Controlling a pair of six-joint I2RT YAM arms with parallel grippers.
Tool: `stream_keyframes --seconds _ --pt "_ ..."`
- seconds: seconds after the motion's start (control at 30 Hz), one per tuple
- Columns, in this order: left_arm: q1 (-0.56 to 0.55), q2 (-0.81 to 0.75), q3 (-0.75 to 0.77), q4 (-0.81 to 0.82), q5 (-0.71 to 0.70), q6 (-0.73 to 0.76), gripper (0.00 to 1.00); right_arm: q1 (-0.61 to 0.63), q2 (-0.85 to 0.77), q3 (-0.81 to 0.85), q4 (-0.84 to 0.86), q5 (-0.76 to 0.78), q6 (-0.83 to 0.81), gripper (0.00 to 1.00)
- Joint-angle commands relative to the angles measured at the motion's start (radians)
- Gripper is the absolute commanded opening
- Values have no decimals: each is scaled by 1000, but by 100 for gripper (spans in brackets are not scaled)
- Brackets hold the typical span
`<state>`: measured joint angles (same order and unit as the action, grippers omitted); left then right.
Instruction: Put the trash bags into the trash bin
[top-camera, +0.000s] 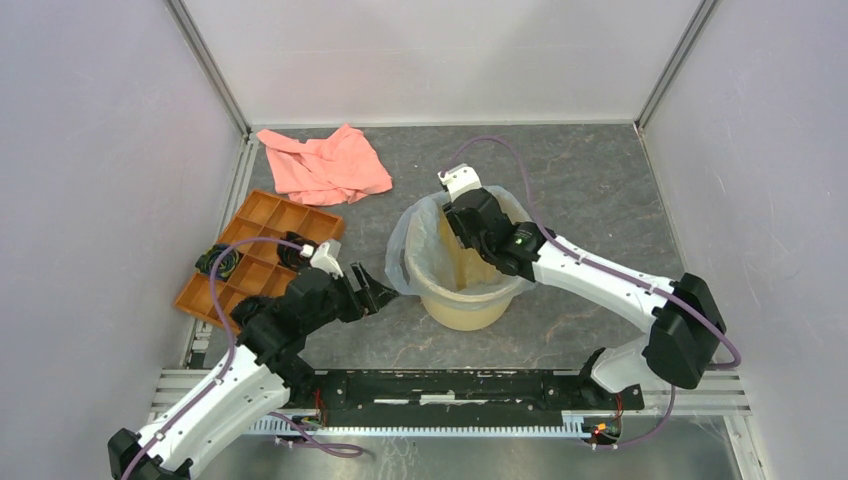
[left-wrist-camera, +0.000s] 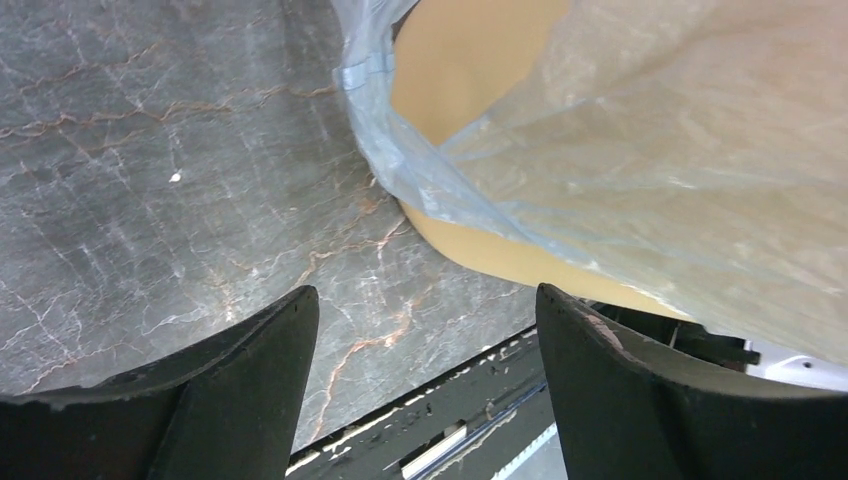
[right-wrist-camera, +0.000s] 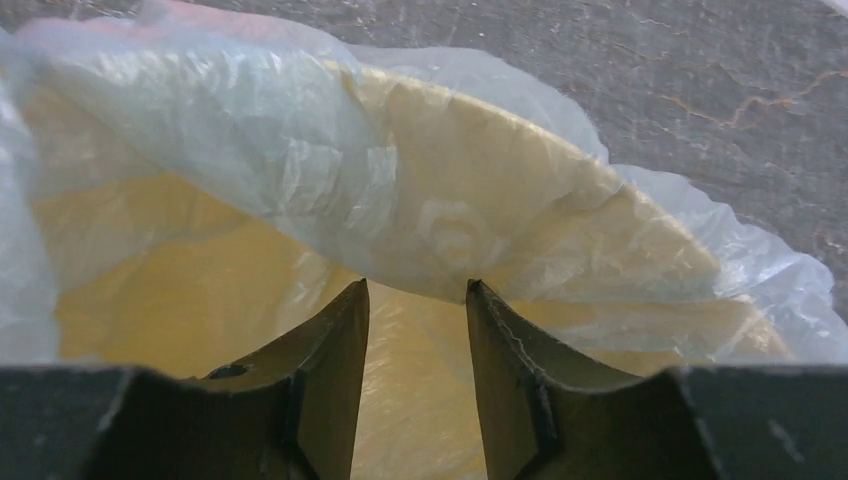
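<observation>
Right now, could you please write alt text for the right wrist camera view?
The right gripper, jaws slightly apart, points into a pale yellow bucket lined with a translucent trash bag, whose film folds over the far rim. Grey marbled table lies beyond.

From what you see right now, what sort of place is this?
Likely a robot test cell: plain walls box in a marbled table, and the left arm and right arm are bolted to a rail at its near edge.

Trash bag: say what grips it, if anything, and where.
Nothing is held. The left gripper is wide open and empty beside the trash bin. The right gripper, jaws apart inside it, points at a fold of the trash bag without pinching it.
</observation>
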<state>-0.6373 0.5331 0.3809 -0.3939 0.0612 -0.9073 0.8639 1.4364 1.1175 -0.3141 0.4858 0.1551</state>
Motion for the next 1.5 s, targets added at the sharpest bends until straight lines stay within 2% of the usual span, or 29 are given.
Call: stream_keyframes --seconds 0.0,0.23,0.33,0.43,0.63,0.77,0.93,1.07,1.13,1.2,1.27,1.4,1.47 --pt "-5 -21 81 -28 -20 38 86 13 -25 18 8 30 -27 51" --pt "-4 -25 162 -79 -70 78 90 19 -163 -31 -97 -223 -16 78" --pt "-4 -21 206 -106 -106 93 92 18 -164 -39 -142 -239 -44 85" --pt "-4 -17 253 -115 -114 105 93 16 -152 -75 -117 -259 -79 98" --pt "-4 -63 295 -138 -141 111 95 15 -27 -25 -179 -426 -75 98" --pt "-4 -73 329 -177 -148 138 97 15 -27 -61 -169 -478 -74 98" --pt "-4 -58 376 -198 -159 167 98 15 -6 -82 -150 -616 -67 98" --pt "-4 -61 395 -199 -169 175 98 16 -24 -104 -71 -777 -56 98" --pt "-4 -66 399 -203 -171 176 98 16 -20 -98 -97 -722 -62 98" --pt "-4 -74 405 -204 -172 175 98 14 -8 -83 -167 -515 -70 98" --pt "-4 -79 409 -206 -176 176 99 15 5 -77 -215 -394 -83 98" --pt "-4 -73 424 -205 -195 188 100 15 12 -112 -191 -372 -73 98" --pt "-4 -59 434 -205 -198 197 100 15 27 -120 -205 -297 -63 98"
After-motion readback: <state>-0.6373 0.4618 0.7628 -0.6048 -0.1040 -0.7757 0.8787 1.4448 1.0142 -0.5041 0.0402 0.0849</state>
